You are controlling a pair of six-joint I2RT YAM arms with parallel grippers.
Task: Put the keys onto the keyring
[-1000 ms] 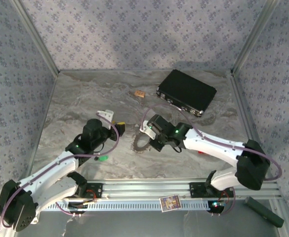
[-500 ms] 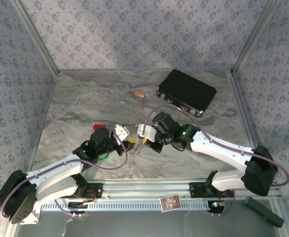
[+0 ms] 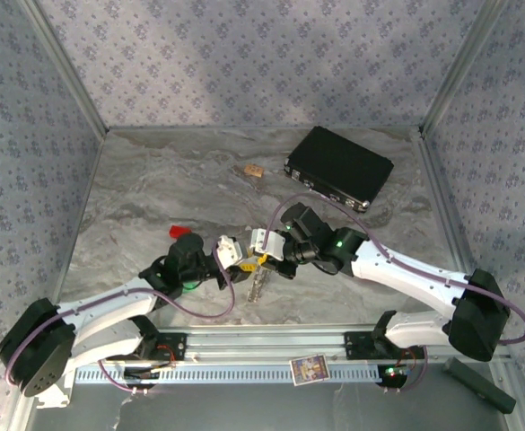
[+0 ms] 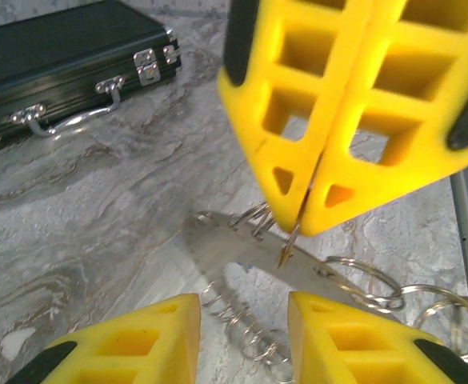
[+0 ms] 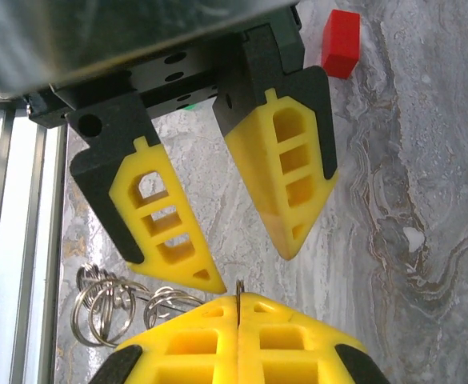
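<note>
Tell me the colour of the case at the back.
Black case, silver latches; clearest in left wrist view.

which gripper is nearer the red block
Left. In the top view the left gripper sits just right of the red block; the right gripper is farther right, beyond the left one's fingertips.

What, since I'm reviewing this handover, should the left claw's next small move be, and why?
Probably ease the left claw forward and close on the keyring. Its fingers stand apart just short of the metal, while the right claw is shut, pinching a thin bit of the keyring, so a second grip looks needed to steady it.
</note>
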